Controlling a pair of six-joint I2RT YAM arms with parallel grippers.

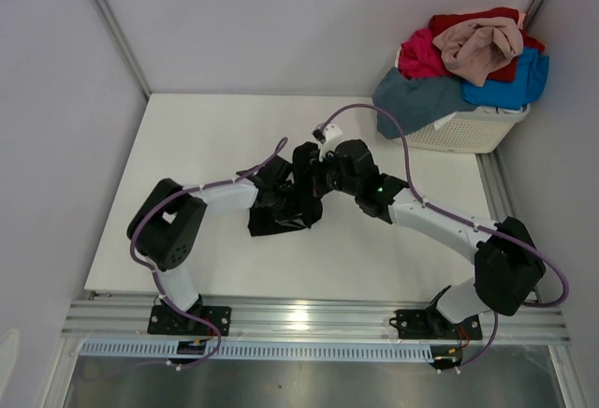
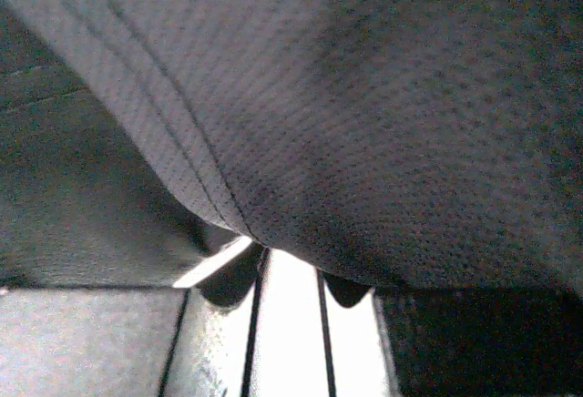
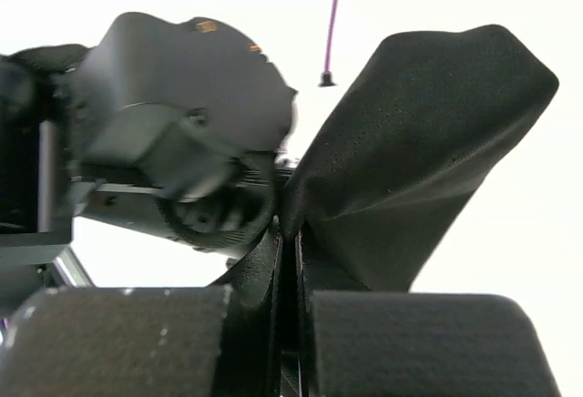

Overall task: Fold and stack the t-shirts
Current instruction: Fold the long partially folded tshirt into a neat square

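The black t-shirt (image 1: 285,210) lies bunched at the middle of the table, its upper edge lifted between the two grippers. My right gripper (image 1: 329,176) (image 3: 290,233) is shut on a fold of it, and the black cloth (image 3: 419,160) rises from the jaws. My left gripper (image 1: 298,179) (image 2: 287,265) sits right beside it. Black cloth (image 2: 364,124) drapes over its fingers and hides the tips, which stand slightly apart on a thick fold. Beige-pink (image 1: 482,48), red (image 1: 473,22), magenta (image 1: 421,52), bright blue (image 1: 515,85) and slate (image 1: 421,99) t-shirts are heaped in the basket.
The white slotted basket (image 1: 473,132) stands at the table's far right corner, against the wall. A purple cable (image 1: 398,137) loops over the right arm. Grey walls close the table on the left, back and right.
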